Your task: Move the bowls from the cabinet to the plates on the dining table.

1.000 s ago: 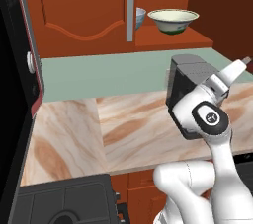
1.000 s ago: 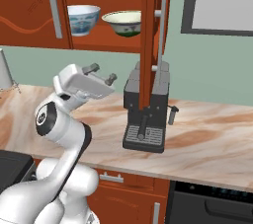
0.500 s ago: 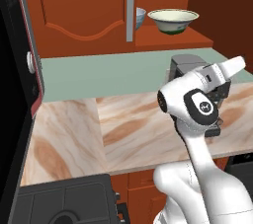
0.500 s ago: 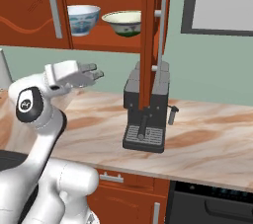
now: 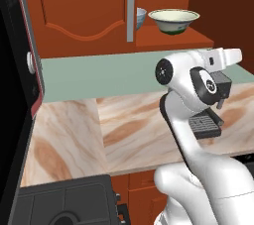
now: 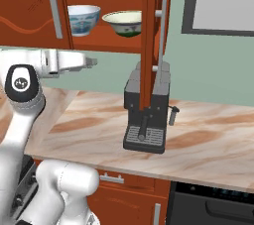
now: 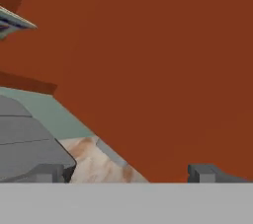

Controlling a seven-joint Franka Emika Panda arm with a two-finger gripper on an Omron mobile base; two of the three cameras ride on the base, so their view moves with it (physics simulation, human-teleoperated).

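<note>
Two bowls stand side by side on the open shelf of the cabinet [image 5: 84,1]: the cream bowl with a green band [image 5: 173,21] [image 6: 122,23] and the pale grey-blue bowl [image 6: 83,19], half hidden behind the door handle [image 5: 140,18]. My gripper [image 6: 93,62] hangs below the shelf and left of the open cabinet door [image 6: 150,35], pointing level toward it. In the hand view the gripper [image 7: 129,174] is open with nothing between its fingertips [image 7: 212,172], facing the red-brown door, with a bowl rim [image 7: 12,22] at the upper left. The plates and the dining table are out of view.
A black coffee machine [image 6: 146,120] stands on the marble-look counter [image 6: 208,144] under the open door, close to the right of my hand. The door's grey bar handle [image 6: 162,26] faces outward. A dark panel with a red edge [image 5: 20,80] rises at the left.
My arm has folded upward: the elbow swung up and to the left, and the hand rose a little toward the shelf. The gripper stays open and the bowls have not moved.
</note>
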